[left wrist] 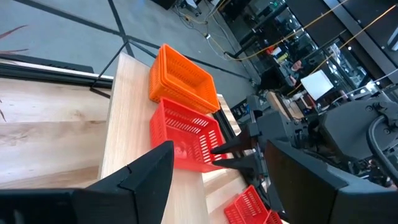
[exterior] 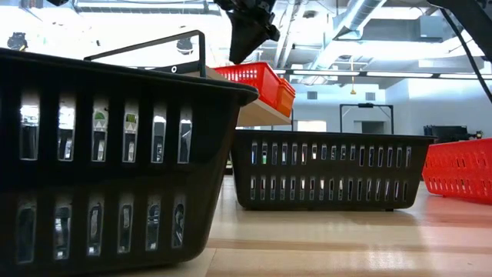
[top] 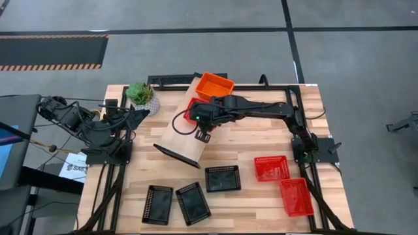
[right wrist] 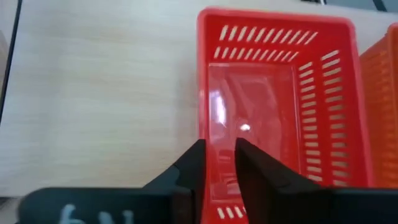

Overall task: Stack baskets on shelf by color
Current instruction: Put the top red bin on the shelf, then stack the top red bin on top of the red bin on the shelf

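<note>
Now, right gripper (right wrist: 217,163): fingers narrow, opening at the near wall of the red basket (right wrist: 280,93).
Red basket: sitting on the shelf (top: 179,134), centre of the high view, beside the orange basket (top: 214,85) above it.
Left gripper (top: 134,117): waiting at left; cannot tell its opening.

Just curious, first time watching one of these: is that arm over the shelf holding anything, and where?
No. The right end effector is opening at the red basket's side wall, one finger inside and one outside.

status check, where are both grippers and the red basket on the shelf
Right gripper opening at red basket wall, on shelf beside orange stack. Left gripper parked at table edge. Nothing blocking.
</note>
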Available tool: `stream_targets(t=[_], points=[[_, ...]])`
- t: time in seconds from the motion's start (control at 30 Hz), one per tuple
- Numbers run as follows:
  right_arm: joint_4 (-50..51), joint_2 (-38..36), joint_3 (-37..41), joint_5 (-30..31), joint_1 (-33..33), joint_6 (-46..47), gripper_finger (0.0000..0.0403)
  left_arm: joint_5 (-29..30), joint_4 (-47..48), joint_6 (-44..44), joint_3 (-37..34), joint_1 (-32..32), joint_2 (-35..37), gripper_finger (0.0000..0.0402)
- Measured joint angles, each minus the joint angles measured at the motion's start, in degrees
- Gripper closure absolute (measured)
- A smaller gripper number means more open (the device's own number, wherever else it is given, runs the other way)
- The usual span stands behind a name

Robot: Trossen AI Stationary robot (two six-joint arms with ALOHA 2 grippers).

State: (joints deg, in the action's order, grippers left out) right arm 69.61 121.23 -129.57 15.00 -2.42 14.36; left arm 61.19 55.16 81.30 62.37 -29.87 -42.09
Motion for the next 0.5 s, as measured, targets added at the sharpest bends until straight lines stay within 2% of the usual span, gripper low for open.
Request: stream_targets(t=[0.13, 0.23, 0.33, 0.5], points=[[-1.4, -0.1, -0.5, 0.0, 0.0, -1.3, 0.0258, 0.0, 0.0, 0.0, 0.0, 0.0, 0.0, 0.016], [0.1, -0.8, -4.2, -0.1, 0.2, -1.3, 0.0238, -0.5, 0.0, 0.0, 0.0, 0.0, 0.0, 0.016], [2.2, -5.1, -4.4, -0.2, 1.0, -1.3, 0.0227, -0.7, 0.0, 0.0, 0.0, 0.0, 0.0, 0.016], [13.7, -11.0, -4.1, -0.3, 3.5, 2.2, 0.0228, -0.6, 0.0, -0.4, 0.0, 0.0, -0.3, 0.016]])
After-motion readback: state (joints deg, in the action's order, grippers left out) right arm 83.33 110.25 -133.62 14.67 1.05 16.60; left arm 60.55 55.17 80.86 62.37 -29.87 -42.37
